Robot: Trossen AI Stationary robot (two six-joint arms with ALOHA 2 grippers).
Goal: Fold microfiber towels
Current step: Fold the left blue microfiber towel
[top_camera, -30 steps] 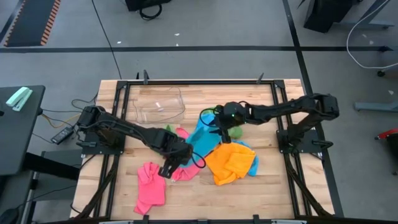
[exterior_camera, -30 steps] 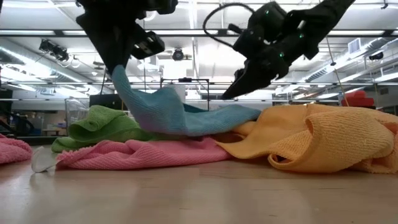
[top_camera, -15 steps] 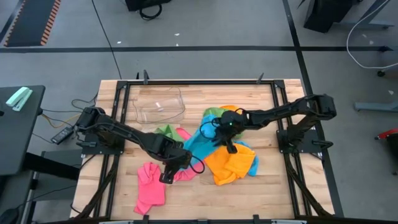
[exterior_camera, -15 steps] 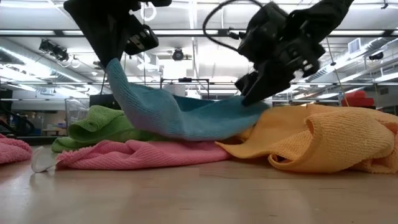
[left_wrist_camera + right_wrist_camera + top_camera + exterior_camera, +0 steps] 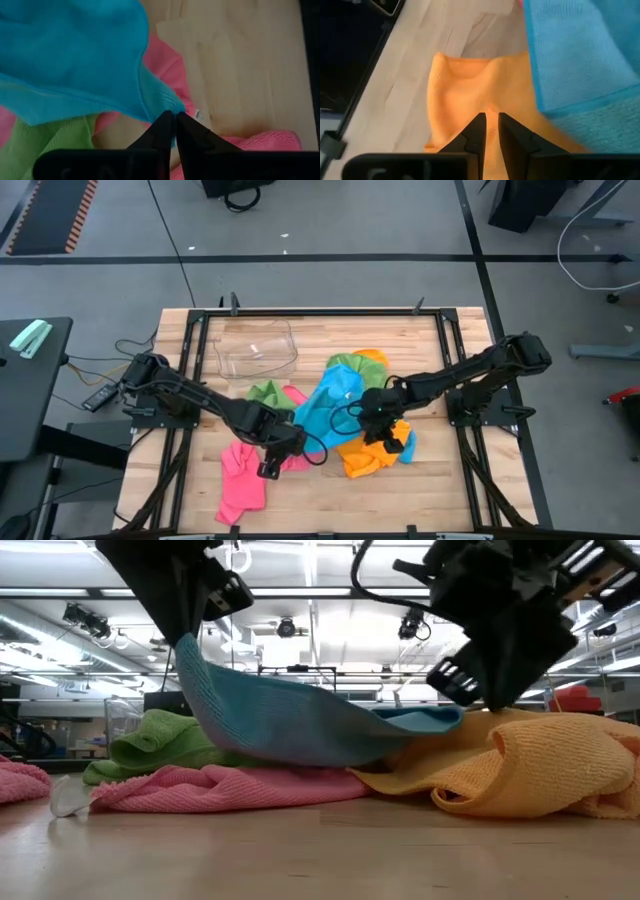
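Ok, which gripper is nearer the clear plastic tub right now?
Left. The left gripper, shut on a corner of the blue towel, sits below the clear tub in the high view. The right gripper is farther off, over the orange towel.

We are in a robotics lab or industrial workshop hall. From above we see a grey concrete floor (image 5: pixel 330 225) marked with dark tape lines, a strip of orange-and-black hazard striping (image 5: pixel 78 215) at one corner, and loose cables (image 5: pixel 175 240) trailing across it. A wooden table (image 5: pixel 420 345) sits inside a black metal frame (image 5: pixel 320 311) that carries two dark robot arms. Looking level across the table, we see long rows of ceiling strip lights (image 5: pixel 300 592) and equipment racks in a wide open room.
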